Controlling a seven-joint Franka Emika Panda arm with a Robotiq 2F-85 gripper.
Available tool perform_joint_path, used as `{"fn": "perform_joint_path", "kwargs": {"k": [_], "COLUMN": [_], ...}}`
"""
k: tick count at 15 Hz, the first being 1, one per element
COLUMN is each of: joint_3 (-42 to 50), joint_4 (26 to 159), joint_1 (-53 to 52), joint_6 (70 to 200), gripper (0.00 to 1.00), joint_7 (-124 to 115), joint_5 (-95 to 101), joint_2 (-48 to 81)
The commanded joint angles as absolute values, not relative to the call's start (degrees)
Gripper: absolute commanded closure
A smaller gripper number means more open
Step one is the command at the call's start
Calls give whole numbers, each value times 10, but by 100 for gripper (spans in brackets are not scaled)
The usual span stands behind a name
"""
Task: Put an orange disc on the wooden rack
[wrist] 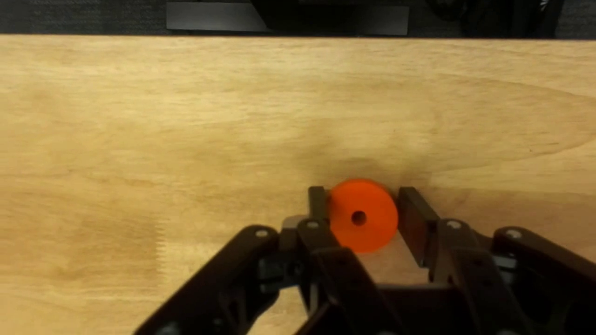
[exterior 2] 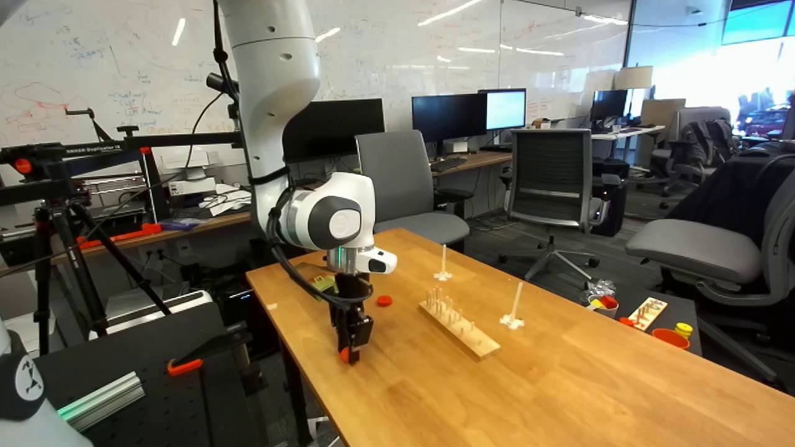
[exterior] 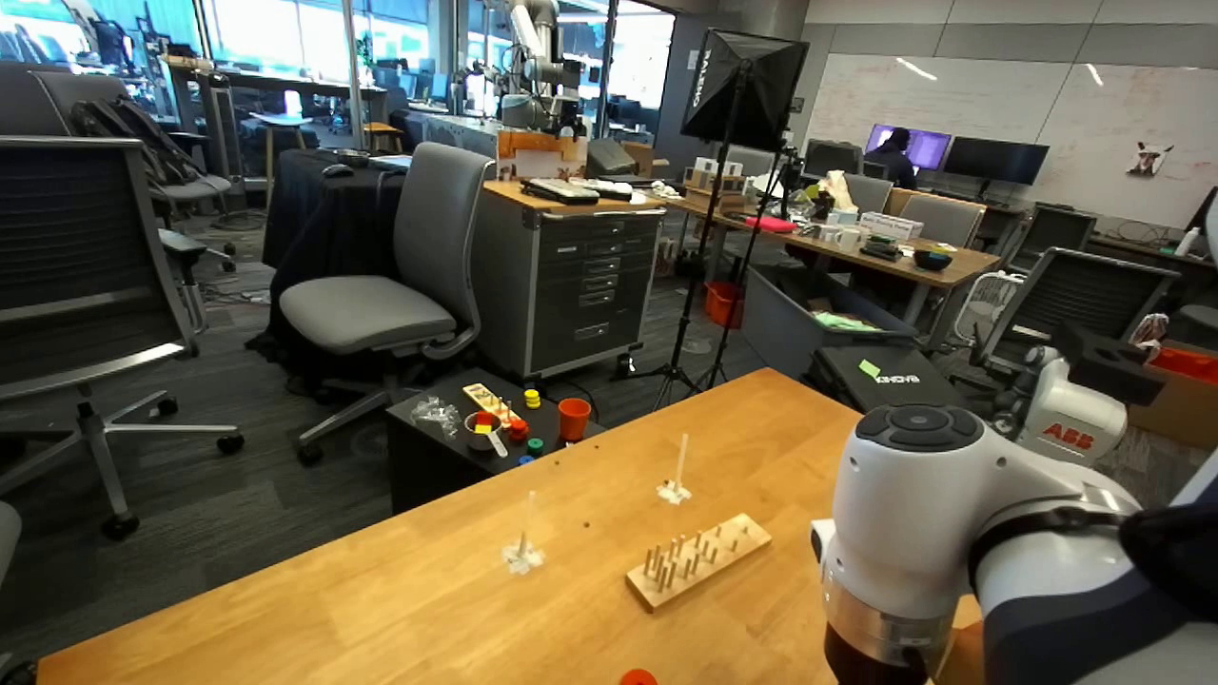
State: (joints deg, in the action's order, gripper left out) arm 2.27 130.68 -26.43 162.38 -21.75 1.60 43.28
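Pale wooden bench (exterior 2: 559, 385) under office light; chair (exterior 2: 407, 180) and whiteboard (exterior 2: 404, 49) past its far side in an exterior view. Claw (wrist: 363, 211) low over the bench there, near the left edge. Wrist view: pads (wrist: 317, 202) against opposite sides of the orange disc (wrist: 368, 230), drawn in to its width. Reads as holding it, firmness unknown. Disc face-on, hole showing; cannot tell whether it touches the bench or just clears it.

Rack (exterior 2: 463, 332) to the right in an exterior view, well apart from the claw. Judged to be at the grasp, with carry and threading not yet done.

Risks. Pads meet a round rim, so contact is narrow: disc may pivot or slip on the lift, and a tilted hole won't thread. Pegs (exterior: 669, 573) crowd toward one end of the rack; aimed there, the claw could foul neighbours and jam. Sparser end looks kinder, though its pegs seem shorter and may keep the disc less surely. Second disc (exterior 2: 384, 300) lies farther off, left of the rack in an exterior view; a low carry drifting that way could knock it. Rods (exterior 2: 517, 301) stand just past the rack, so an overshoot might strike one. Cannot see whether the rack is fixed; if loose, a misaligned push would skid it.
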Motion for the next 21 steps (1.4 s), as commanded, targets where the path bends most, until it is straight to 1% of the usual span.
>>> {"fn": "perform_joint_path", "kwargs": {"k": [1,9,21], "joint_3": [24,50,36], "joint_4": [1296,1233,1101], "joint_1": [-252,-234,-162], "joint_6": [1619,1599,1485], "gripper": [83,83,83], "joint_7": [-215,-227,-243], "joint_5": [8,3,-34], "joint_2": [422,421,441]}}
